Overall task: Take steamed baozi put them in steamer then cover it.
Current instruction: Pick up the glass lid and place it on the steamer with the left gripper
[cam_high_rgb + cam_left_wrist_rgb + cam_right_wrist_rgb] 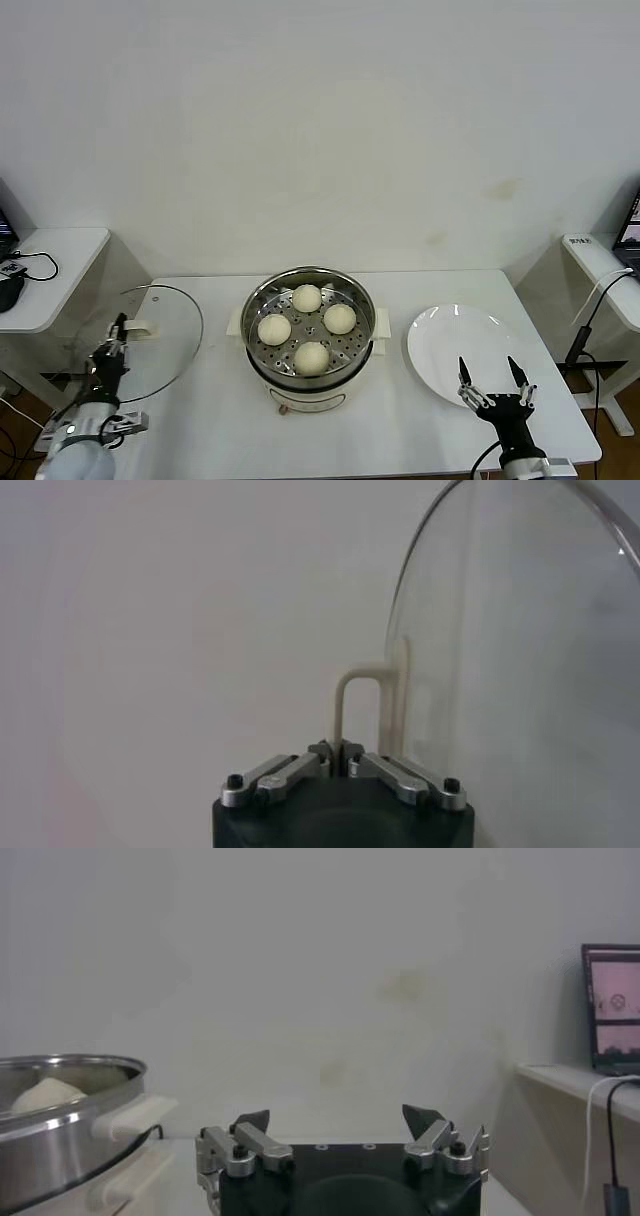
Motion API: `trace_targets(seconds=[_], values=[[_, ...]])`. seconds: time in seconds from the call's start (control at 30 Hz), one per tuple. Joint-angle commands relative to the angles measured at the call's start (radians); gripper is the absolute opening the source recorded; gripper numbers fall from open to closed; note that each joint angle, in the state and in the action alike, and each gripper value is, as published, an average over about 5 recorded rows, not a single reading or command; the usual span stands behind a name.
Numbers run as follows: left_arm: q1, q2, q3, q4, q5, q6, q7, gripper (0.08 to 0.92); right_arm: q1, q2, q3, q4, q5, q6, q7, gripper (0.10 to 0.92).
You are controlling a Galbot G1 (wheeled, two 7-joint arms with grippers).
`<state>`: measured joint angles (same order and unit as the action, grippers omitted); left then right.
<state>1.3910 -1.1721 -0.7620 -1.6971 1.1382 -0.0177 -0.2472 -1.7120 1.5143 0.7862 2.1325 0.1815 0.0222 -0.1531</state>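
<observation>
White table (400, 440) w/ plain flat top, set against a pale wall. Near its middle stands the steamer (311, 345), cream base directly on the surface, steel basket on top w/ four steamed baozi (312, 357) inside, no lid on it. To the robot's right, apart from the steamer, a white plate (440, 350) lies flat on the table.

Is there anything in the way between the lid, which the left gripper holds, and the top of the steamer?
Nothing visible. The left gripper is shut on the handle of the lid, left of the steamer. Bare table lies between them. All four baozi sit inside the basket.
</observation>
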Motion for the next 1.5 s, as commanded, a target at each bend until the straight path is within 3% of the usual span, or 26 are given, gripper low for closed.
trace_targets(seconds=[0.03, 0.27, 0.53, 0.77, 1.2, 1.5], values=[[0.222, 0.049, -0.063, -0.468, -0.073, 0.106, 0.197, 0.132, 0.006, -0.022, -0.008, -0.013, -0.015, 0.007, -0.003, 0.823], [0.165, 0.131, 0.18, -0.608, -0.103, 0.231, 0.291, 0.132, 0.01, -0.027, -0.02, -0.017, -0.045, 0.017, -0.004, 0.822], [-0.004, 0.134, 0.454, -0.539, -0.015, 0.32, 0.345, 0.132, 0.015, -0.007, -0.035, -0.033, -0.103, 0.027, 0.006, 0.823], [-0.172, 0.031, 0.61, -0.426, 0.106, 0.387, 0.419, 0.132, 0.023, 0.023, -0.077, -0.055, -0.198, 0.035, 0.033, 0.823], [-0.255, -0.27, 0.632, -0.308, 0.364, 0.415, 0.521, 0.132, 0.039, 0.027, -0.128, -0.081, -0.235, 0.035, 0.046, 0.823], [-0.277, -0.344, 0.663, -0.26, 0.488, 0.416, 0.541, 0.132, 0.044, 0.026, -0.14, -0.091, -0.239, 0.037, 0.046, 0.823]])
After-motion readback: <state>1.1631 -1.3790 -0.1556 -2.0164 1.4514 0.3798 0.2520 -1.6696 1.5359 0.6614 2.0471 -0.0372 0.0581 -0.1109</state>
